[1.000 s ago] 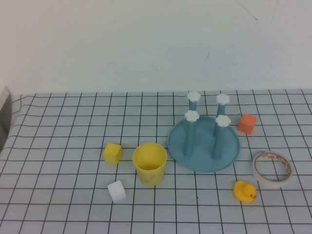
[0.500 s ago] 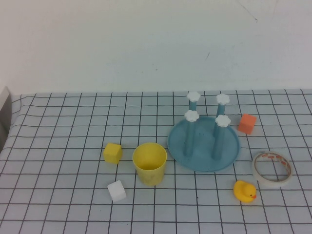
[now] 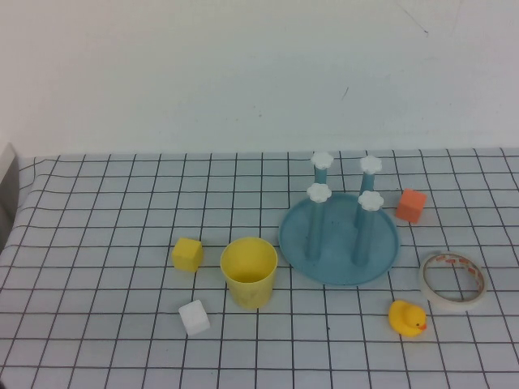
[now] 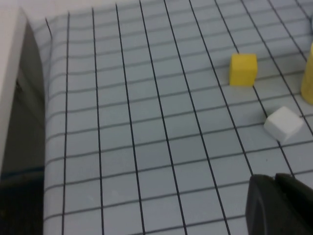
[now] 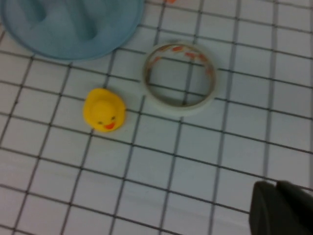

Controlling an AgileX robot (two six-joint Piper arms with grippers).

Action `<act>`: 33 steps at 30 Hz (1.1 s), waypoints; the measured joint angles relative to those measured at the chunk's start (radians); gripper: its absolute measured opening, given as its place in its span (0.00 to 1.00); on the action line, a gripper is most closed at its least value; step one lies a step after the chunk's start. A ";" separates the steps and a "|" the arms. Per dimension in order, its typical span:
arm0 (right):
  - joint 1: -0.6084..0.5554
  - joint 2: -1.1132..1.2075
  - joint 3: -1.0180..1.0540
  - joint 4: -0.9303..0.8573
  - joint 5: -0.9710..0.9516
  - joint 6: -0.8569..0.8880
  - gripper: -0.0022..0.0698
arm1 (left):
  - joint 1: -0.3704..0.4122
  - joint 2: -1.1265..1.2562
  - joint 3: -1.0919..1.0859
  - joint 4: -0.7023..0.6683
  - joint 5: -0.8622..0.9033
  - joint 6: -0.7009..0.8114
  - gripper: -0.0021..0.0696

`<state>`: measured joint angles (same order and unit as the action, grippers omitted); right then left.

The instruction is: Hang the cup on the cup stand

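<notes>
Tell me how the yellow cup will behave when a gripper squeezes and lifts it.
The cup looks like thin plastic, so probably light and may flex if squeezed. Its smooth taper, wider at the rim, could let fingers slide. Standing upright on its narrower base, it may tip if nudged. The left gripper and right gripper sit away from it.

On the tabletop [image 3: 97, 211] sit one cup [image 3: 249, 271], one cup stand [image 3: 339, 243] with four pegs, three cubes — yellow cube [image 3: 187, 254], white cube [image 3: 194, 317], orange cube [image 3: 411, 205] — one rubber duck [image 3: 406, 318] and one tape roll [image 3: 452, 279].
</notes>
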<state>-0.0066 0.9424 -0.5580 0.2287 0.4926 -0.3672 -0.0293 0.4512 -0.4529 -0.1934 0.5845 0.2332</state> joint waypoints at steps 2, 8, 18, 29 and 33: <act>0.032 0.097 -0.037 0.089 0.009 -0.081 0.03 | 0.000 0.033 0.000 -0.002 0.005 0.000 0.03; 0.220 0.334 -0.163 0.202 0.015 -0.201 0.03 | 0.004 0.105 0.000 -0.040 0.010 0.000 0.03; 0.570 0.709 -0.527 0.198 -0.010 -0.209 0.03 | 0.004 0.122 0.000 -0.045 0.010 0.001 0.03; 0.625 1.019 -0.929 0.170 0.076 -0.178 0.48 | 0.004 0.122 0.035 -0.075 -0.043 0.001 0.03; 0.625 1.107 -1.034 0.168 0.089 -0.166 0.63 | 0.004 0.122 0.037 -0.077 -0.052 0.001 0.03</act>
<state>0.6179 2.0496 -1.5924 0.3964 0.5815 -0.5336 -0.0249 0.5735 -0.4158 -0.2699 0.5326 0.2347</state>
